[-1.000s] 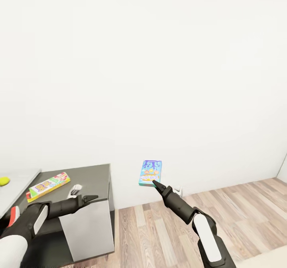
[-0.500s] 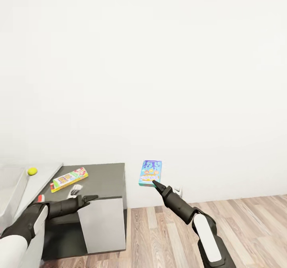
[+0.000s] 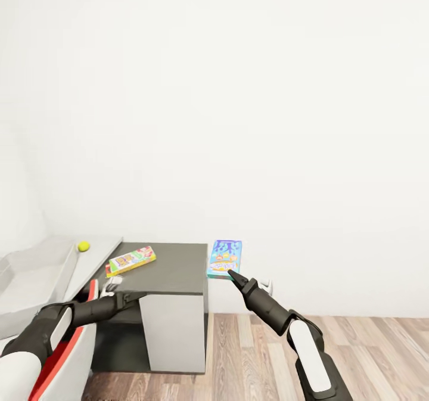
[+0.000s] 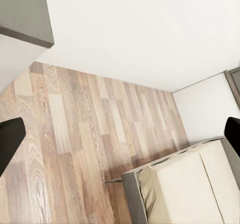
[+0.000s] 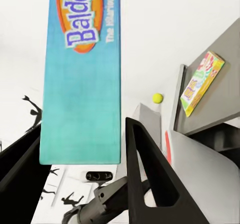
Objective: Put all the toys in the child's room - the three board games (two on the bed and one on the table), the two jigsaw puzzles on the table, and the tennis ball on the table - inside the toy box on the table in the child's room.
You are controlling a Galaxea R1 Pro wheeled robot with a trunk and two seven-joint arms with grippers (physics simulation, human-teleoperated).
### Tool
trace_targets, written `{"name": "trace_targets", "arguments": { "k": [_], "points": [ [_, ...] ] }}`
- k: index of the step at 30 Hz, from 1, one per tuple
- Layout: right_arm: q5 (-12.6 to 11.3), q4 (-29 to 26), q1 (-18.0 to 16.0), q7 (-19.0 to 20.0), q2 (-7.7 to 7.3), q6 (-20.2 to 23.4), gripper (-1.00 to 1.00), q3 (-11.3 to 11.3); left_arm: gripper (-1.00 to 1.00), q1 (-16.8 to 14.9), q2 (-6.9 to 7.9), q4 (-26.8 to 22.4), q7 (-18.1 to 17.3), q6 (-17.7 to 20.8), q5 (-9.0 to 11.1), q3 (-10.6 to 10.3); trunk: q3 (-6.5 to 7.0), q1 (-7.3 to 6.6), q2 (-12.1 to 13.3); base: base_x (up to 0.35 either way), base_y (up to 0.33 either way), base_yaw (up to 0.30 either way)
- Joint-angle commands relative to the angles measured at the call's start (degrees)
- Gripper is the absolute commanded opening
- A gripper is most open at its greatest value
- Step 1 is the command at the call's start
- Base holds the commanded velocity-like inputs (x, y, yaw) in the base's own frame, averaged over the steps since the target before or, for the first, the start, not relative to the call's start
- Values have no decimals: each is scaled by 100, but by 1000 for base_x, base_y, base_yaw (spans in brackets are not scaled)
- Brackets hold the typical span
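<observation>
Right pincer (image 3: 230, 274) clamped on bottom edge of blue-purple board game (image 3: 224, 258), held upright, cover facing head camera, in mid-air off the dark cabinet (image 3: 173, 270) at 3 o'clock. Looks light, stiff, glossy; pinched at one edge only, so likely to pivot or slip on fast swings. Left pincer (image 3: 134, 297) holding nothing; how far apart, cannot tell. Yellow-red board game (image 3: 130, 260) flat on cabinet top. Tennis ball (image 3: 83, 246) on white table (image 3: 101, 247), at 1 o'clock of toy box (image 3: 36, 279).
</observation>
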Motion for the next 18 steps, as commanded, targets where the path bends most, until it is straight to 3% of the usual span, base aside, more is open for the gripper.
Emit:
{"name": "trace_targets", "arguments": {
  "k": [1,18],
  "points": [
    [-36,2,-2,13,7,53,-100,-20,100,-4,-1,5,-9,37,18,6,1,2,-4,0,0,267],
    [-27,11,-2,13,7,52,-100,-18,100,-3,3,5,-15,21,18,-1,66,2,-4,0,0,267]
  ]
}}
